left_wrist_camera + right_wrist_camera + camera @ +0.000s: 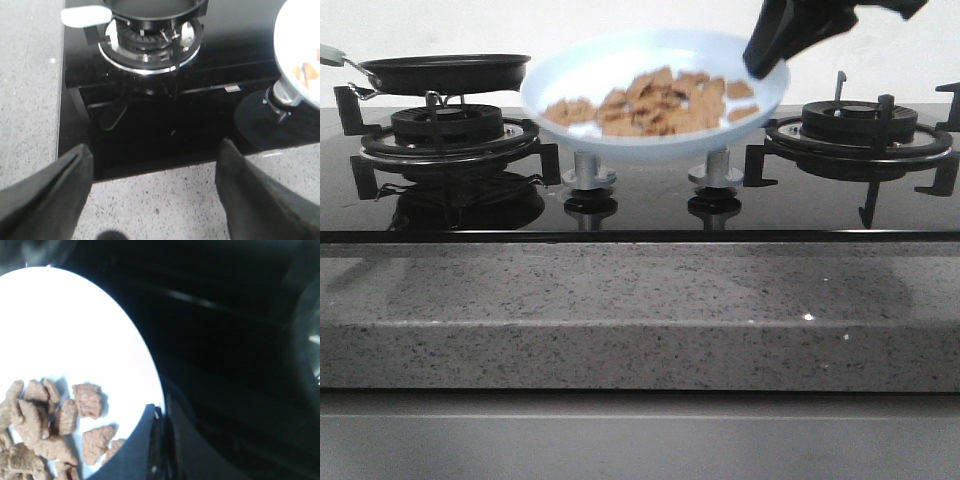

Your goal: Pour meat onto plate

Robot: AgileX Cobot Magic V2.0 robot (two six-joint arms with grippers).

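Note:
The pale blue plate (630,48) hangs in the air over the middle of the stove, tilted toward the front. The meat (655,103), small orange-brown pieces, lies heaped in its lower half. My right gripper (767,62) is shut on the plate's right rim. In the right wrist view its jaws (161,412) pinch the rim of the plate (65,330) beside the meat (50,425). My left gripper (155,150) is open and empty over the front edge of the stove. The left wrist view also catches the plate (292,45).
A black frying pan (445,72) with a pale handle (85,16) sits on the left burner (445,130). The right burner grate (860,125) stands bare. Two knobs (589,170) (715,168) sit below the plate. A speckled granite counter (640,310) runs along the front.

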